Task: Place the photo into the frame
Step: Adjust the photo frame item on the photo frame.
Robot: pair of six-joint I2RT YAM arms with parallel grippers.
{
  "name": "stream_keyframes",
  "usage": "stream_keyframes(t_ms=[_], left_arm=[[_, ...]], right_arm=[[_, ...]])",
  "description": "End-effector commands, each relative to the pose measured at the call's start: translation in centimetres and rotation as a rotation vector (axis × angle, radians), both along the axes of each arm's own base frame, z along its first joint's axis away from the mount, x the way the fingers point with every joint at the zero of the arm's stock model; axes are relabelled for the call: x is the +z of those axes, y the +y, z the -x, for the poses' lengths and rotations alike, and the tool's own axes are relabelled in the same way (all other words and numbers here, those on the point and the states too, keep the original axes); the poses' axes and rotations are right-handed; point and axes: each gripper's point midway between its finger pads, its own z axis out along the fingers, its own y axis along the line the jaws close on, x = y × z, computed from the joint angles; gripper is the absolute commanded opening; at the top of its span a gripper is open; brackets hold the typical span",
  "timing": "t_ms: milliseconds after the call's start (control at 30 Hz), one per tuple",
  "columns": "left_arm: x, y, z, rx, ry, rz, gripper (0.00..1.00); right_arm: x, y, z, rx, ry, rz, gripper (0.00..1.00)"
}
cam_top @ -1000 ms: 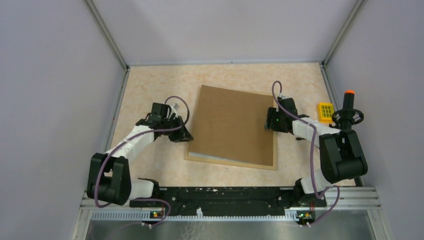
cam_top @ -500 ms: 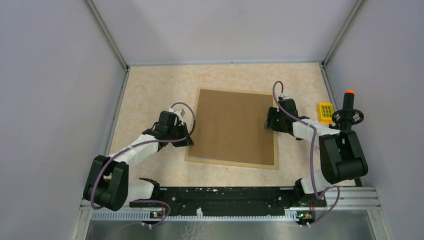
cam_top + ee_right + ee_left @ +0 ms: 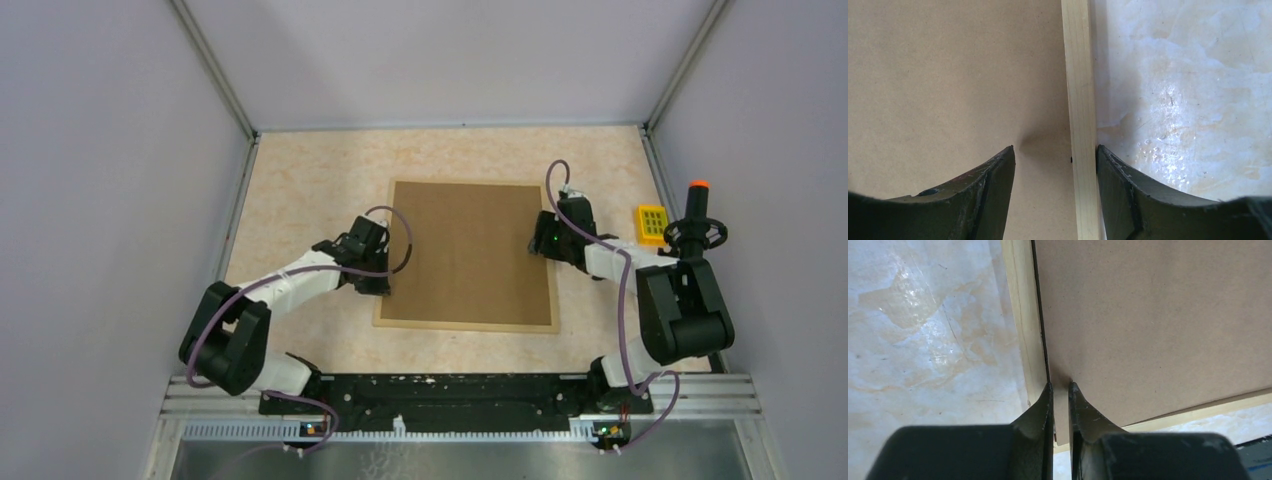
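Left claw (image 3: pixel 1060 386) is seen nearly closed, pinching the edge of the backing board (image 3: pixel 1158 315); right claw (image 3: pixel 1055 148) is spread open astride the frame (image 3: pixel 1079 75).

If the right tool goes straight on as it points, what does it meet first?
Likely the frame, its wooden rail lying between the open fingers of the right tool; depth is unclear.

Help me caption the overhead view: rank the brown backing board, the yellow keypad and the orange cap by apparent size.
1. brown backing board
2. yellow keypad
3. orange cap, smallest even though it tops a black handle and may sit nearer the camera.
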Motion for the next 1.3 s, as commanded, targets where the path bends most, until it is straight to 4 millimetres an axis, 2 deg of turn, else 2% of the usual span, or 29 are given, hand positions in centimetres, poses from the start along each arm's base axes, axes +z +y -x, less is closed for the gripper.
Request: stream_keyframes(t_ms=[0, 333, 467, 567, 667, 767, 833, 900, 933, 1000, 1067, 1100, 1167, 1267], left_arm=[[2.9, -6.7, -1.4, -0.109, -0.061, 0.131, 0.17], [1.9, -8.6, -1.3, -0.195, -0.069, -0.101, 0.28], [1.2, -9.8, -0.8, -0.238, -0.061, -0.105, 0.32], [1.1, -11.1, -0.4, -0.293, -0.047, -0.068, 0.47], [2.2, -11.8, -0.7, -0.296, -0.052, -0.045, 0.49], [4.8, -11.5, -1.6, -0.274, -0.108, -0.007, 0.58], [6.6, -10.4, -2.3, -0.243, -0.123, 0.037, 0.61], [8.2, -8.5, -3.4, -0.198, -0.129, 0.087, 0.63], [8.8, -7.2, -4.0, -0.171, -0.135, 0.107, 0.65], [10.2, -3.8, -5.2, -0.08, -0.165, 0.118, 0.78], [10.2, 0.4, -6.3, 0.053, -0.189, 0.079, 0.94], [10.2, 2.4, -6.8, 0.122, -0.199, 0.07, 0.98], [10.0, 5.4, -7.3, 0.227, -0.202, 0.104, 0.98], [9.1, 8.8, -7.6, 0.364, -0.176, 0.196, 0.98]], right_arm=[[-0.6, 9.1, 6.3, 0.248, 0.238, -0.346, 0.58], [-0.6, 9.0, 6.3, 0.249, 0.239, -0.341, 0.58], [-0.6, 8.9, 6.3, 0.249, 0.238, -0.338, 0.58], [-0.6, 9.0, 6.3, 0.249, 0.239, -0.338, 0.58], [-0.6, 8.8, 6.2, 0.244, 0.237, -0.33, 0.58], [-0.6, 8.4, 6.1, 0.24, 0.24, -0.303, 0.58], [-0.6, 8.1, 6.0, 0.232, 0.233, -0.287, 0.58], [-0.4, 7.9, 5.8, 0.226, 0.224, -0.271, 0.59], [-0.4, 7.7, 5.7, 0.222, 0.223, -0.259, 0.59], [-0.3, 7.1, 5.4, 0.211, 0.222, -0.217, 0.59], [-0.3, 6.0, 5.3, 0.19, 0.221, -0.146, 0.59], [-0.1, 5.6, 5.3, 0.19, 0.218, -0.115, 0.59], [0.5, 5.1, 5.5, 0.196, 0.212, -0.081, 0.6], [1.6, 5.5, 6.0, 0.23, 0.206, -0.094, 0.62]])
